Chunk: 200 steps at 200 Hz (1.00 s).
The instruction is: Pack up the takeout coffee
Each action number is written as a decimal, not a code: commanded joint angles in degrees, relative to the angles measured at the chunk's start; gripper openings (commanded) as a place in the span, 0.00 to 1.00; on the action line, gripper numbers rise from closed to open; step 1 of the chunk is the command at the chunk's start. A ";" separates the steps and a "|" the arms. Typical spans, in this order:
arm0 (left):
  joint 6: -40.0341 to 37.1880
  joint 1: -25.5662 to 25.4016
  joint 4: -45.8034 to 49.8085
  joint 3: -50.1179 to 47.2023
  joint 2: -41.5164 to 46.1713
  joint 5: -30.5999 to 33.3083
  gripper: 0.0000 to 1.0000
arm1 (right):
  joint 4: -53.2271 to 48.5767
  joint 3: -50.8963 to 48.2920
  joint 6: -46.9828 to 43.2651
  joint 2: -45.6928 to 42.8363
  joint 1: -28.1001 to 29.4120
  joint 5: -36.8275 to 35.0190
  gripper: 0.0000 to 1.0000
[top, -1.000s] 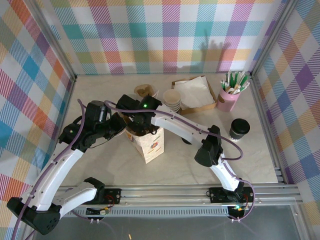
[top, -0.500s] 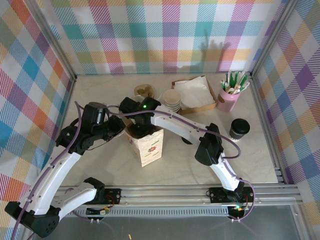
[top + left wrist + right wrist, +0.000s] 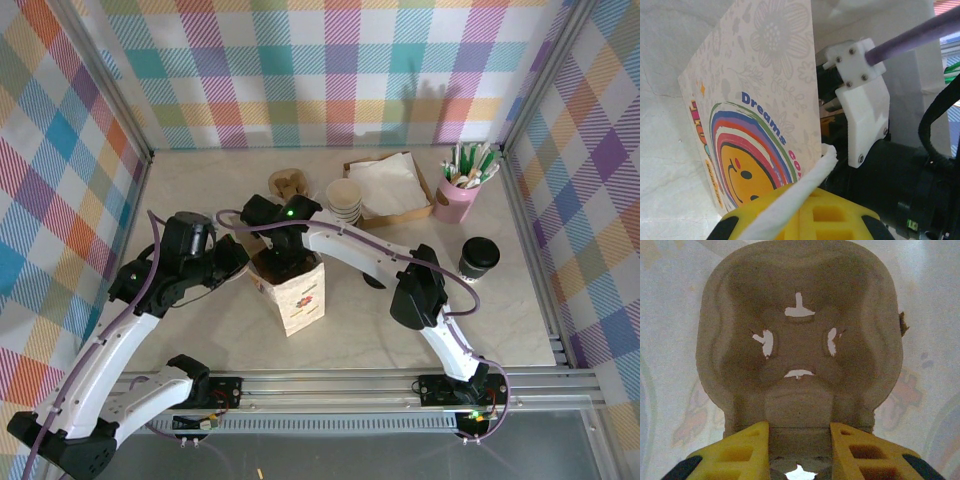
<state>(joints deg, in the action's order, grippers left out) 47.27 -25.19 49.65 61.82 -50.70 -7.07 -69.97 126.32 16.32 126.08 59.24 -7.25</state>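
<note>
Top view, bag (image 3: pixel 300 295): upright white paper, rectangular and sharp-creased, standing mid-table on pale, faintly veined stone-look table (image 3: pixel 200 190). On the left wrist camera I read matte paper printed with grey line flowers, a rainbow arc, an orange smiley and the word "Dreams".

Handle (image 3: pixel 805 182): a twisted white paper cord, rough and fibrous.

Tray (image 3: pixel 799 340): brown moulded pulp, soft rounded lobes, small cross-shaped slits letting light through. It sits inside the bag; the white walls around it show the print faintly in reverse.

Left arm (image 3: pixel 110 350): rises from its base at 7 o'clock and bends in toward the bag's 9 o'clock side. Left gripper (image 3: pixel 243 266) is at the rim there. Its yellow fingers look drawn together with the handle cord pinched between them.

Right arm (image 3: pixel 350 245): white links sweep from 5 o'clock over the table, wrist pitched down into the bag's mouth. Right gripper (image 3: pixel 799 447) is clamped on the tray's narrow middle, one yellow finger on either side of the pulp.

Takeout coffee (image 3: pixel 479 256): stands upright on the table at 3 o'clock from the bag, well apart from both grippers and near the right wall. Round, glossy black lid; the cup wall below is mostly hidden from above.
</note>
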 commanded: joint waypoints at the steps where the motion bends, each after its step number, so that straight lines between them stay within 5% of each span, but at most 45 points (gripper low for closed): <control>1: -0.94 0.67 2.73 -1.51 0.91 -1.10 0.00 | 0.77 -0.29 1.74 0.61 -0.21 2.04 0.29; 200: -3.10 0.69 5.45 0.41 0.07 -1.05 0.00 | 2.80 -1.68 2.04 3.13 -0.27 1.88 0.29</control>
<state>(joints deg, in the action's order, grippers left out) 45.28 -25.19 50.37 61.73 -50.98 -7.07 -68.36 125.99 17.63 128.14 59.20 -6.17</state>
